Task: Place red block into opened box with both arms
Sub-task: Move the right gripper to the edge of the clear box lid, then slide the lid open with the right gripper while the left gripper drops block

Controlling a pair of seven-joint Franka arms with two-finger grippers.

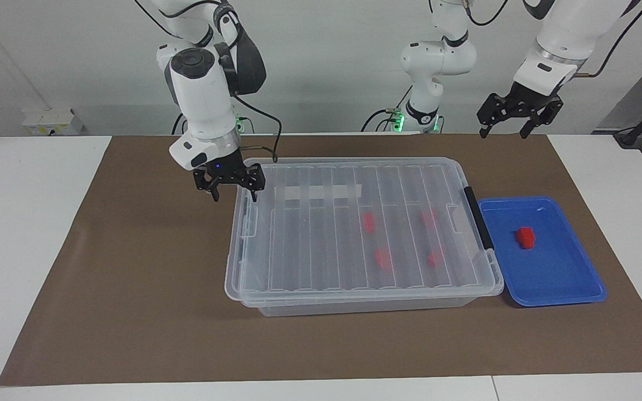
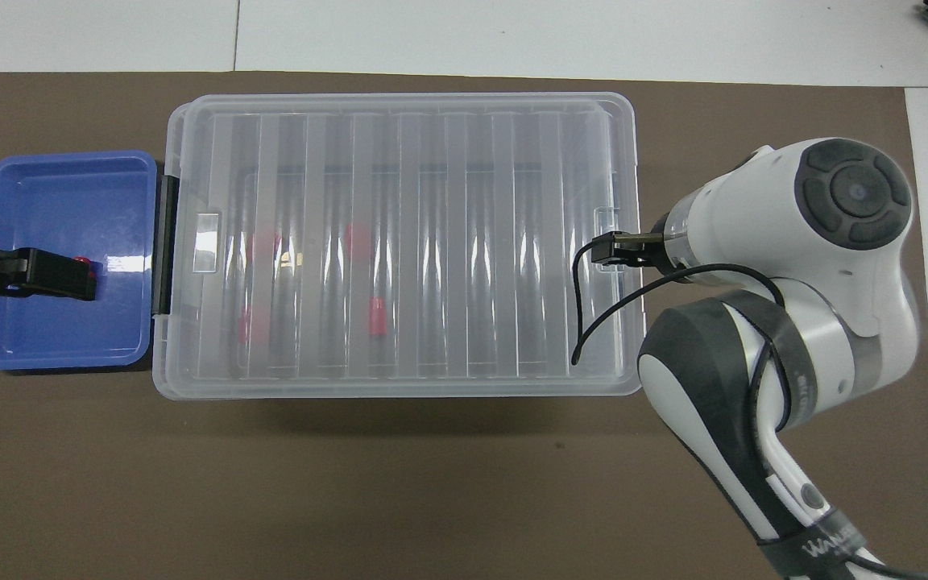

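A: State, starting from the right arm's end?

B: Right gripper [image 1: 234,197] is released and holds nothing. It hovers over the box [image 1: 354,298] at the end edge of the lid [image 1: 321,234], one finger over the rim and one outside it. Can't tell if it touches.

A: Box open?

B: No, the lid is on flat. It's clear and ribbed, with a white tape strip [image 1: 317,192]. Four red blocks [image 1: 368,222] show through it.

A: And the block to move?

B: The red block [image 1: 525,237] lies in the blue tray [image 1: 555,281], which sits just beside the box at the left arm's end, next to the black handle bar [image 1: 478,217]. Small, bright red, chunky.

A: Left gripper?

B: Left gripper [image 1: 503,133] is released and empty. It hangs high, and from overhead it sits over the tray. Waiting.

A: Handling?

B: The block is probably light, rigid and smooth plastic. Pinch it across the chunky body, since the narrow end would likely slip. The lid looks thin and flexible. I'd take it by the rim or latch tab [image 1: 251,221] at the right arm's end and lift slowly, as it may bow or drag the box along the worktop [image 1: 131,289].

A: Order?

B: My guess is right arm lifts the lid, then left arm picks and drops.
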